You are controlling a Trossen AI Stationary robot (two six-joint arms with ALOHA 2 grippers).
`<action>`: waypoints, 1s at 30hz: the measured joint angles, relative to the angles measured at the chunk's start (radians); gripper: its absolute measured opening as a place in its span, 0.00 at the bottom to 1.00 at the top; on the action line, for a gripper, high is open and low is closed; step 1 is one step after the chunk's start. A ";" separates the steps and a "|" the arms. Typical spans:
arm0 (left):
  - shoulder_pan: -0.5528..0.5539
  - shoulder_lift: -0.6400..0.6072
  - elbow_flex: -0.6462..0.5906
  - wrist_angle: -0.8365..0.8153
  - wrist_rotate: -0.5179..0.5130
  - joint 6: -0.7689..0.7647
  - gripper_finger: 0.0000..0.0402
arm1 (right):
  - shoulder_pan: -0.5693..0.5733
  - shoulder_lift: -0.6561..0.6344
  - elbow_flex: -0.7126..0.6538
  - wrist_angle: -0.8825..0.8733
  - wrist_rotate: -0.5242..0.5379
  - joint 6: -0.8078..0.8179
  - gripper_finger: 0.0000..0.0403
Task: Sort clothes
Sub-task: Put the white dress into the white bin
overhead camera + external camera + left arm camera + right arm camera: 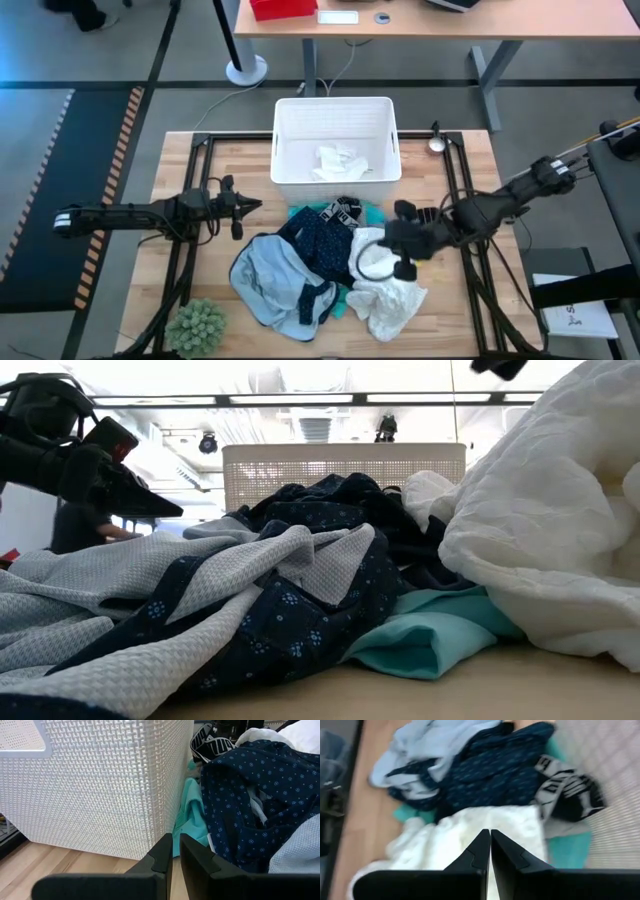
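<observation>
The clothes lie in a heap on the wooden table in front of the white basket (335, 115): a light blue garment (272, 280), a navy patterned one (322, 245), a black one with a white lettered waistband (567, 790), turquoise cloth (192, 817) and a white garment (392, 305). Another white garment (338, 162) lies inside the basket. My right gripper (490, 845) hangs shut above the white garment on the heap's right side, holding nothing. My left gripper (175, 855) is shut and bare, left of the heap near the basket's near left corner.
A green succulent-like plant sits at the table's near left corner. Black frame rails (190, 200) run along the table's sides. A small silver object (437, 144) lies right of the basket. Bare wood shows left of the heap.
</observation>
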 joint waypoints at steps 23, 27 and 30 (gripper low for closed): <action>0.000 0.000 0.000 0.000 0.000 0.000 0.05 | 0.232 0.016 0.009 0.008 -0.152 0.184 0.00; 0.000 0.000 0.000 0.000 0.000 0.000 0.05 | 0.233 0.028 0.009 0.007 -0.152 0.233 0.05; 0.000 0.000 0.000 0.000 0.000 0.000 0.05 | 0.241 0.037 0.009 0.007 -0.166 0.273 0.13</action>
